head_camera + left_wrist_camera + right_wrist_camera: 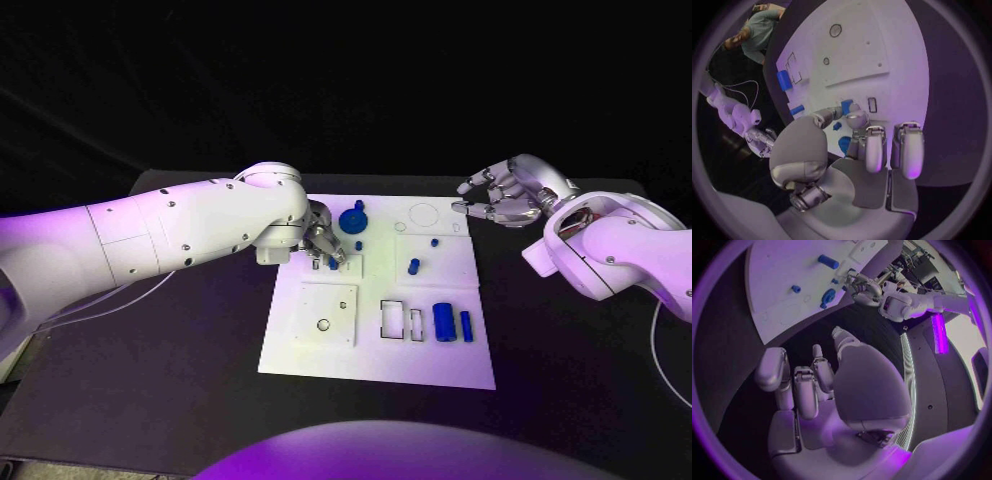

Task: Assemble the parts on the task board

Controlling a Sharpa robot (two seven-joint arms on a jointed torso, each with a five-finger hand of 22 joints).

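Task board point(378, 368), white, lying mid-table with its far edge toward the back of the black table point(173, 400). Left hand point(320, 246) lowered over the board's far-left quarter, fingertips point(856, 120) closed on nothing, well above a small blue part point(333, 263) on the board; whether the part already sits in a recess, impossible to tell. Second blue piece point(844, 145) visible under the fingers in the left wrist view, close to the palm. Round blue part point(355, 216) standing near the far edge, just beyond the left hand; small blue peg point(414, 266) upright near the board's centre; two long blue blocks point(451, 323) lying side by side toward the near-right corner, beside outlined rectangular slots point(392, 318). Square plate with a hole point(327, 314) occupying the near-left area. Right hand point(502, 197) raised off the board's far-right corner, fingers loosely curled, grasping nothing, well apart from every part. Step in hand, by judgement: seating the small blue part in its place on the far-left quarter. For a clean result: keep the part upright, align over the recess before descending, press straight down without sideways drag, release only once seated, then lift vertically to avoid knocking the round part just beside. Right hand best kept clear.
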